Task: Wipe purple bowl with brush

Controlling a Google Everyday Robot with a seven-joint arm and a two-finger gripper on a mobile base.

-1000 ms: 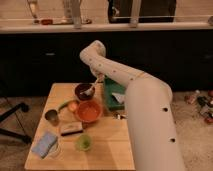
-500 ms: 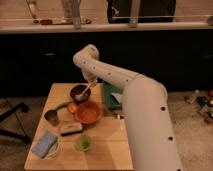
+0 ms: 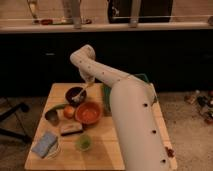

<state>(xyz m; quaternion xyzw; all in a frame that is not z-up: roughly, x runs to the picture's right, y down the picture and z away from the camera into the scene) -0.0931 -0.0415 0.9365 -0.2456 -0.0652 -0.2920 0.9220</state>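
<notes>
The purple bowl (image 3: 74, 93) is small and very dark. It stands on the wooden table (image 3: 100, 155) at the back left, just behind the orange bowl (image 3: 89, 113). My gripper (image 3: 88, 78) hangs above the purple bowl's right rim, at the end of the white arm that reaches in from the lower right. It is shut on the brush (image 3: 83, 91), a slim pale stick that slants down to the left. The brush's whitish head rests inside the purple bowl.
Left of the orange bowl lie an orange fruit (image 3: 68, 111), a green vegetable (image 3: 57, 106) and a dark cup (image 3: 51, 116). A block (image 3: 71, 129), a green cup (image 3: 83, 143) and a blue cloth (image 3: 44, 144) sit at the front. A green object (image 3: 106, 95) lies behind my arm. A dark counter stands behind the table.
My gripper has shifted a little with the brush, still over the purple bowl's right rim. The brush head still dips into the bowl.
</notes>
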